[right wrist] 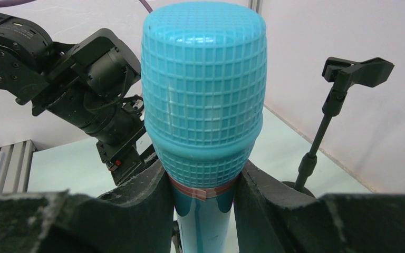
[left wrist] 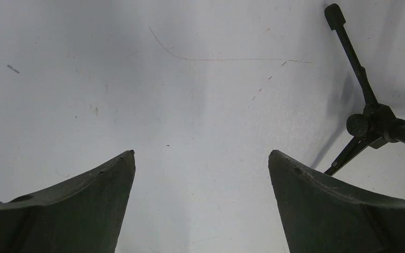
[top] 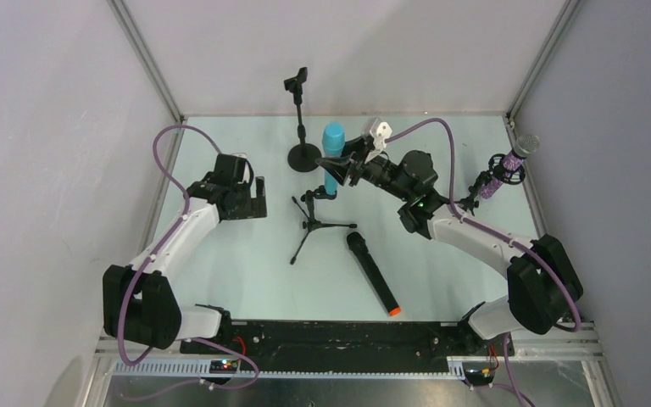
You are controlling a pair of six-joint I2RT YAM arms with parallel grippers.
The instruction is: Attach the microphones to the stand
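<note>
Across the pale table point(top: 246, 280), the right gripper point(top: 349, 167) is clamped on the cyan-blue microphone point(top: 333, 144), holding it head-up over the tripod stand point(top: 315, 222) at mid-table. The left gripper point(top: 250, 203) hangs spread wide and empty to the left of that tripod. Behind, the round-base stand point(top: 302, 127) waits with its clip bare. The purple microphone point(top: 509, 165) appears already mounted on a small holder at the table's right edge. The black microphone point(top: 371, 273) lies flat beside the tripod's feet, orange end toward the arms.

The cyan one looks like light, rigid plastic with a smooth, tapering handle that could slide in a grip. The taped neck just under the head seems the surest hold. Only the right wrist view shows the fingers point(right wrist: 153, 200) pinching exactly there, below the ridged head. Only the overhead view shows the handle's tail close to the tripod's clip. The left wrist view offers bare tabletop and part of the tripod.
</note>
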